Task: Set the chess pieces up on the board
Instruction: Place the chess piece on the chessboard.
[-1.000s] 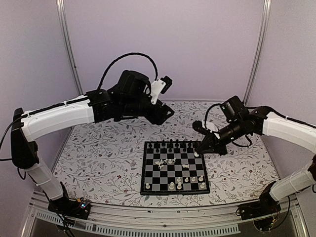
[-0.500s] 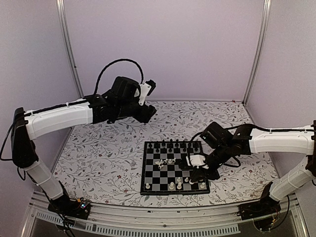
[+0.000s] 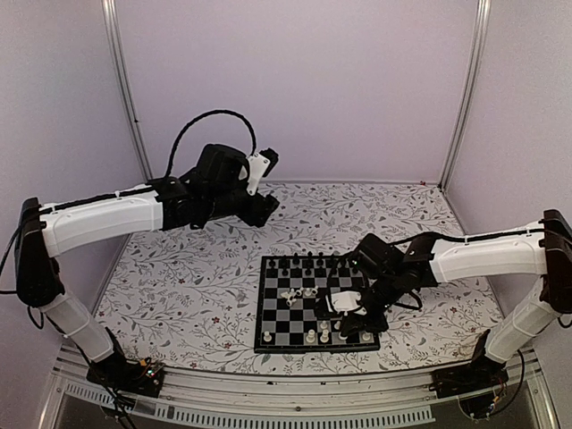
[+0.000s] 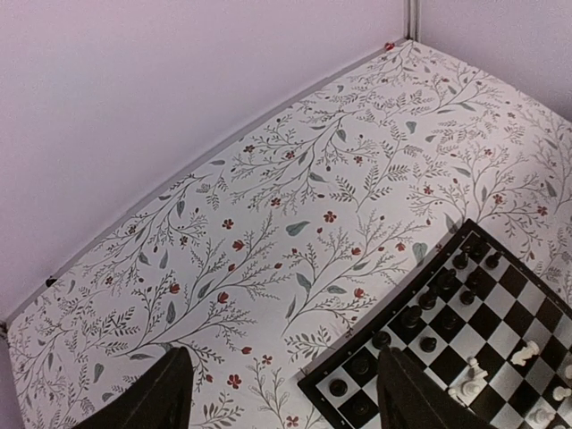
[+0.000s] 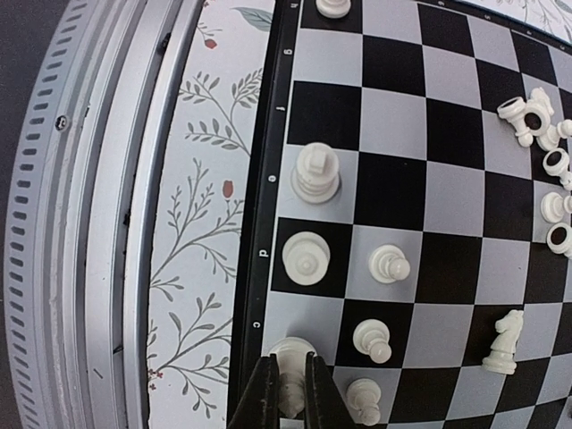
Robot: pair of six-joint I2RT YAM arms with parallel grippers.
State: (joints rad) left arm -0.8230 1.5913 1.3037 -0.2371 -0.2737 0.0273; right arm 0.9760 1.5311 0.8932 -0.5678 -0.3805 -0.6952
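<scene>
The board (image 3: pixel 259 315) lies at the table's near middle. Black chess pieces (image 3: pixel 313 262) stand along its far rows. Several white pieces (image 3: pixel 315 336) stand on the near rows, and a few white ones (image 3: pixel 298 292) lie loose in the middle. My right gripper (image 3: pixel 347 315) is low over the board's near right part. In the right wrist view it (image 5: pixel 289 359) is shut on a white piece (image 5: pixel 291 386) standing on an edge square beside the border (image 5: pixel 259 259). My left gripper (image 3: pixel 264 211) hangs high behind the board's far left, open and empty (image 4: pixel 281 393).
A metal rail (image 5: pixel 89 223) runs along the table's near edge, close to the board. The floral cloth (image 4: pixel 268 206) covers the table up to the lilac back wall. White standing pieces (image 5: pixel 306 256) crowd the squares next to the held one.
My right gripper has moved from the board's far right corner to its near right rows and come down low. My left arm has drawn back and to the left.
</scene>
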